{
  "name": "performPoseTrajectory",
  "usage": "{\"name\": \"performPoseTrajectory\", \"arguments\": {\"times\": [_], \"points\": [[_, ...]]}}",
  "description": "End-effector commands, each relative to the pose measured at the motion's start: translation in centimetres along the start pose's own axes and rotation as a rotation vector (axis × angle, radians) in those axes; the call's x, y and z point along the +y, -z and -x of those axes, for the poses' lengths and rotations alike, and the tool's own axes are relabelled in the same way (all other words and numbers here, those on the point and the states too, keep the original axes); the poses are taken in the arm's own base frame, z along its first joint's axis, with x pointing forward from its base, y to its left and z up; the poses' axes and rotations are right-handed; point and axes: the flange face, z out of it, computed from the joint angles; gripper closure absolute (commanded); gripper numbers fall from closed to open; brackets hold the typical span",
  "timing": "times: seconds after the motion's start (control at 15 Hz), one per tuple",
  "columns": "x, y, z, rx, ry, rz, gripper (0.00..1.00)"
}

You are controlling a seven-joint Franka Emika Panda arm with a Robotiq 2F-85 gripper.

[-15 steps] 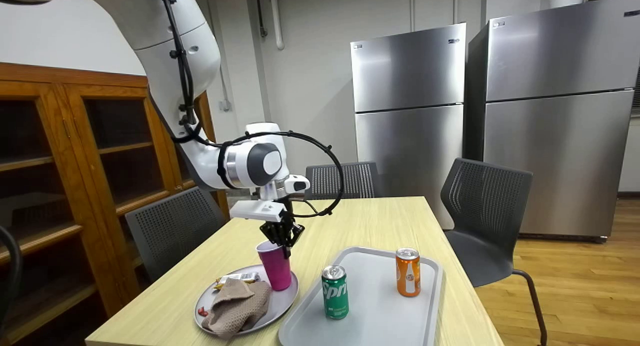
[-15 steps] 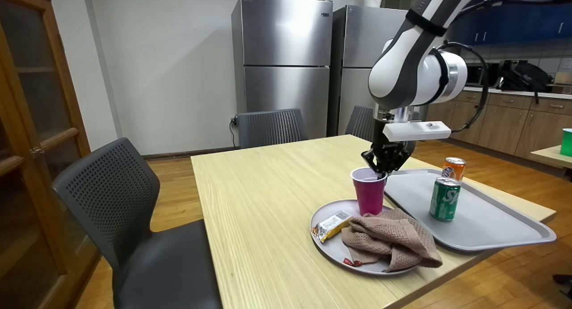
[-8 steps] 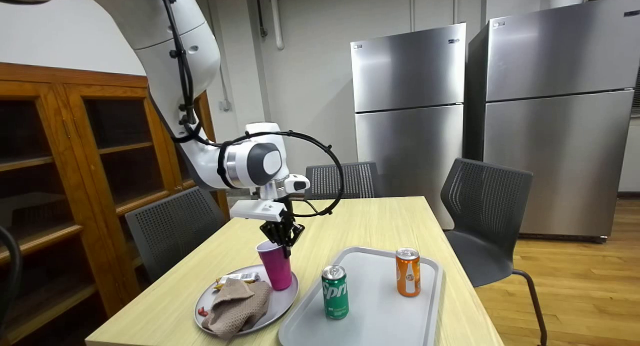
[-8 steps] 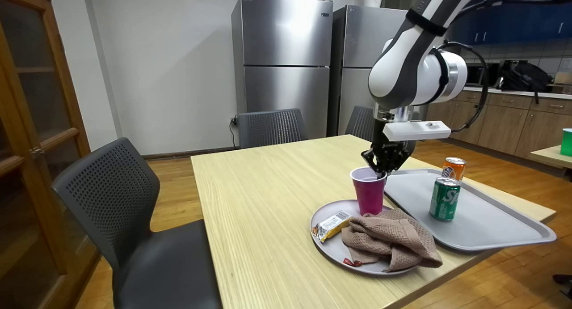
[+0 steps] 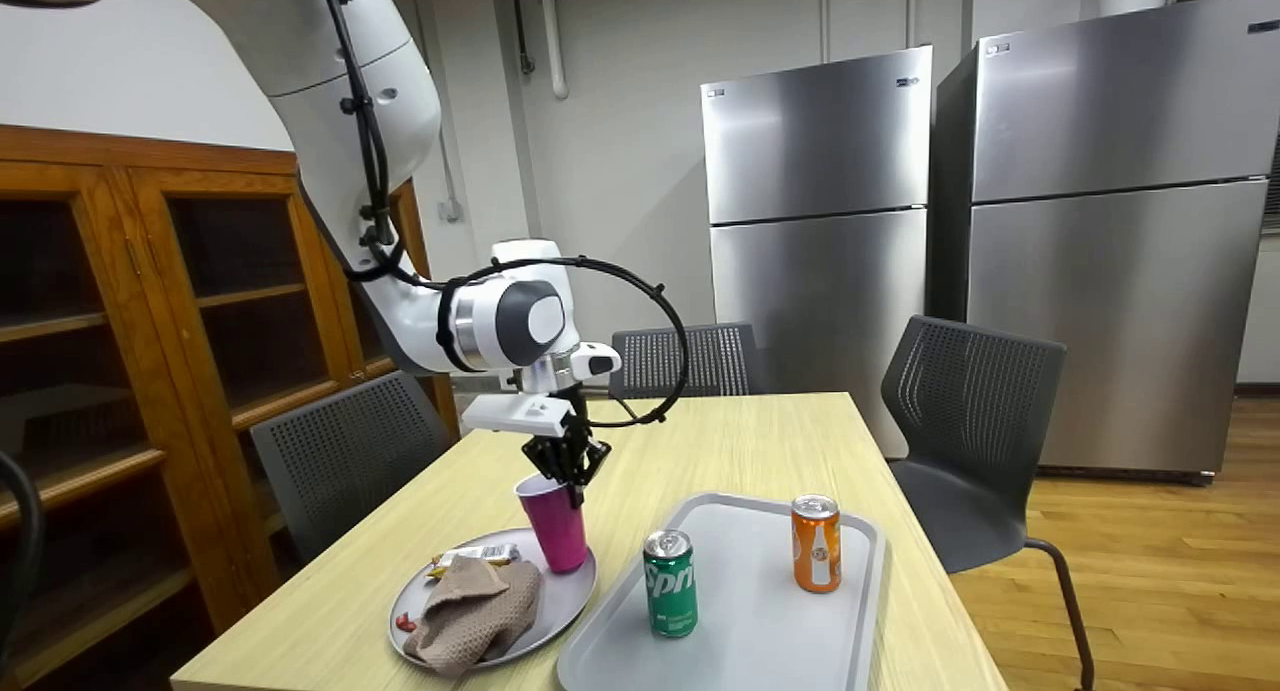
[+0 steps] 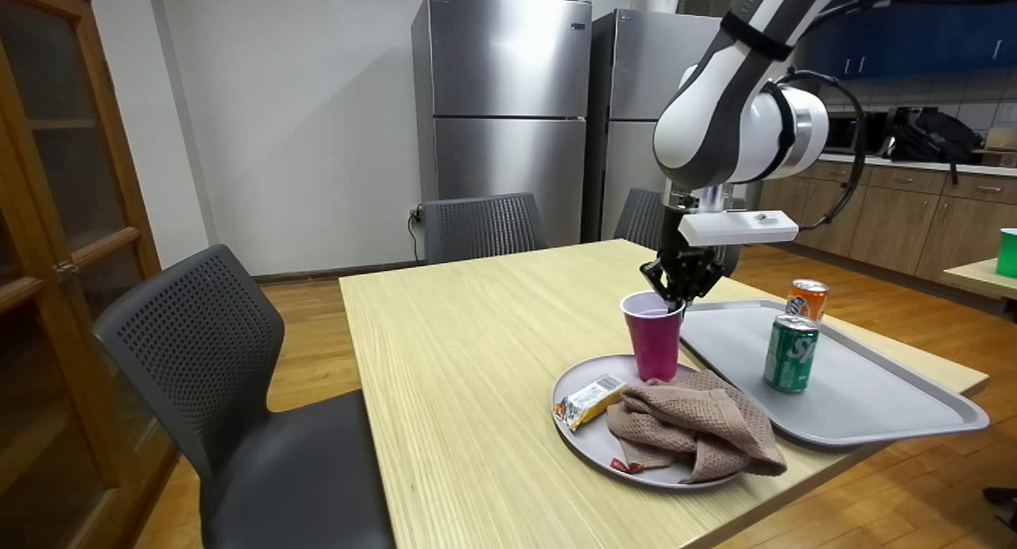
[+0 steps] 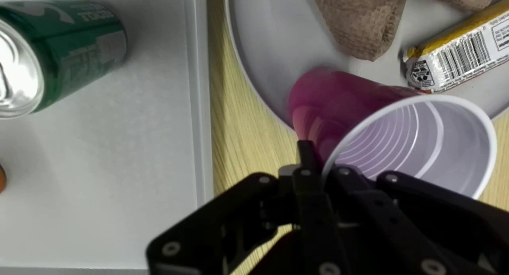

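Note:
My gripper [image 5: 576,496] is shut on the wall of a magenta cup [image 5: 555,531], white inside. In the wrist view the fingers [image 7: 322,175] pinch the rim, one inside and one outside the cup [image 7: 346,100]. The cup leans slightly and is over a grey plate [image 6: 592,446]; I cannot tell whether its base touches it. A brown cloth [image 6: 699,422], a yellow-and-silver snack bar [image 7: 461,52] and small red wrapped pieces [image 6: 628,466] lie on the plate. The cup looks empty in the wrist view.
A grey tray [image 5: 750,631] lies beside the plate on the wooden table [image 6: 477,358]. A green Sprite can [image 5: 670,586] and an orange can [image 5: 816,546] stand upright on it. Dark chairs [image 5: 975,441] surround the table, with fridges [image 5: 815,231] and a wooden cabinet [image 5: 120,371] beyond.
In the last half second my gripper and the cup have risen slightly together. The plate, its other contents, the tray and the cans have not moved.

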Motion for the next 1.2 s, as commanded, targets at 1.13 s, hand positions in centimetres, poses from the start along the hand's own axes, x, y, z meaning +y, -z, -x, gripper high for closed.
{"name": "performPoseTrajectory", "arguments": {"times": [1.13], "points": [[-0.3, 2.0, -8.8, 0.120, -0.108, -0.136, 0.99]]}}
